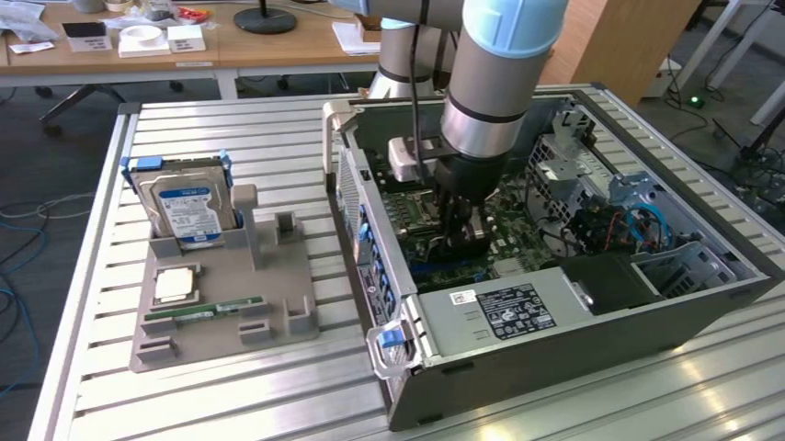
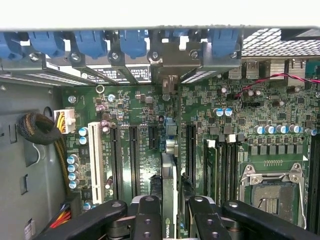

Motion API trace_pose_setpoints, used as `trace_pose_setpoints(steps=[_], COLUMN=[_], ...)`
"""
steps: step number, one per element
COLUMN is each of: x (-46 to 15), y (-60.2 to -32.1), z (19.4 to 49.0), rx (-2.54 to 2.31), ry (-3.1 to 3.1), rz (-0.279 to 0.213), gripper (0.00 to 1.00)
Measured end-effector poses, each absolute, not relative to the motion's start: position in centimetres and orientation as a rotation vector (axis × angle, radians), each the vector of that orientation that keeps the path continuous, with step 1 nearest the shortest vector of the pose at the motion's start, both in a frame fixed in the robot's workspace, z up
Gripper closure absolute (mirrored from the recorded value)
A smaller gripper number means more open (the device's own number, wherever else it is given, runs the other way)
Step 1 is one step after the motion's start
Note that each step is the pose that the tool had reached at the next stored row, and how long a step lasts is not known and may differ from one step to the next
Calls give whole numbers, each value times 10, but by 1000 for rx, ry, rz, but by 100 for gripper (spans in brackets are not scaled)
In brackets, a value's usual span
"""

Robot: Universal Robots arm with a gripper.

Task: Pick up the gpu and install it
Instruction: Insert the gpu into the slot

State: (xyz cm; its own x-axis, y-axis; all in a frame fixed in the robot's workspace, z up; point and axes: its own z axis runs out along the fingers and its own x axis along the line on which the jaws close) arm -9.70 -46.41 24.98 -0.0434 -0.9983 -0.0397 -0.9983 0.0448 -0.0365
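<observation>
The gripper (image 2: 169, 212) was seen lowered inside the open computer case (image 1: 589, 322), partly closed on the gpu (image 2: 169, 200). The card was held on edge, upright, over the motherboard (image 2: 210, 115) among its expansion slots.

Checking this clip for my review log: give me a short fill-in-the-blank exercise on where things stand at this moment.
1. The gripper is lowered inside the open computer ____.
2. Between its fingers the gpu stands on ____ over the motherboard slots.
3. On the grey holder tray, the hard drive stands ____.
4. The green memory stick lies ____ on that tray.

Missing words: case; edge; upright; flat
</observation>
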Motion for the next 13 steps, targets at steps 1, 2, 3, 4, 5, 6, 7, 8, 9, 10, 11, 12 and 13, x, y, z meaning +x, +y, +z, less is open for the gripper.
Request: trace_pose_setpoints(steps=[1,2,3,4,5,6,7,8,9,10,11,12,13], x=[-97,-97,-98,-98,-98,-98,-98,-98,-98,-98,-98,-98,-98], y=[-464,-464,-464,-464,-464,-464,-464,-464,-464,-464,-464,-464,-464], z=[250,250,250,250,250,250,250,250,249,249,249,249,249], rx=[-2135,-2135,-2135,-2135,-2135,-2135,-2135,-2135,-2135,-2135,-2135,-2135,-2135], ry=[2231,2231,2231,2231,2231,2231,2231,2231,2231,2231,2231,2231,2231], rz=[2,2,2,2,2,2,2,2,2,2,2,2,2], gripper=[75,75,75,75,75,75,75,75,75,75,75,75,75])
